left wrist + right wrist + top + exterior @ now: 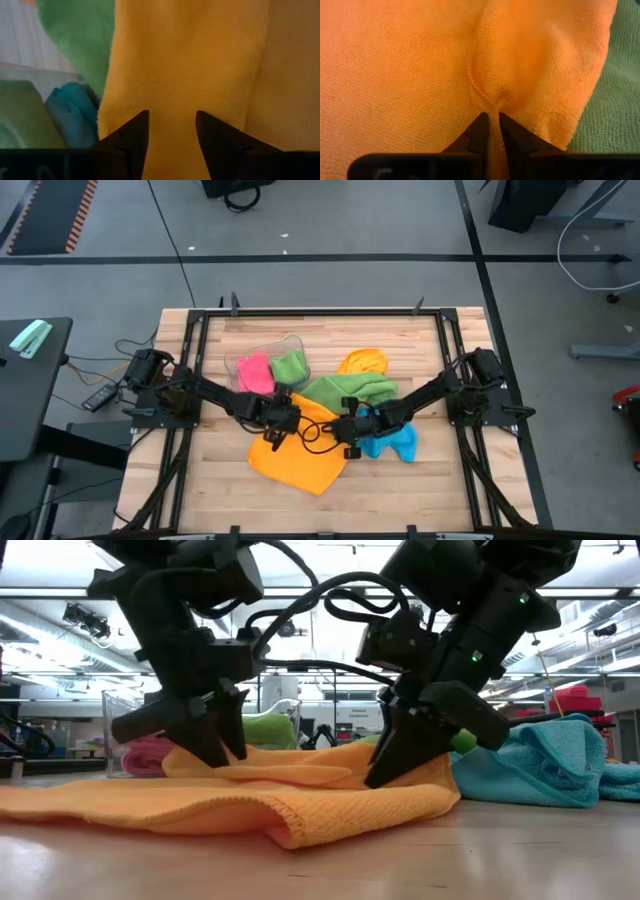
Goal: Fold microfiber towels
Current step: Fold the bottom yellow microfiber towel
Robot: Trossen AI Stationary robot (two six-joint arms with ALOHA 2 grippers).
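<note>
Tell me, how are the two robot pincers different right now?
The right pincer is pinched shut on a fold of the orange towel, with cloth squeezed between its tips. The left pincer is open, with a gap between its fingers and the orange towel showing through, not pinched. Both are dark, and both are down at the same orange towel.

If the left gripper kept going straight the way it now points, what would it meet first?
The orange towel. The left gripper is open right over it, the cloth filling the gap between the fingers; whether they already touch it is hard to tell.
</note>
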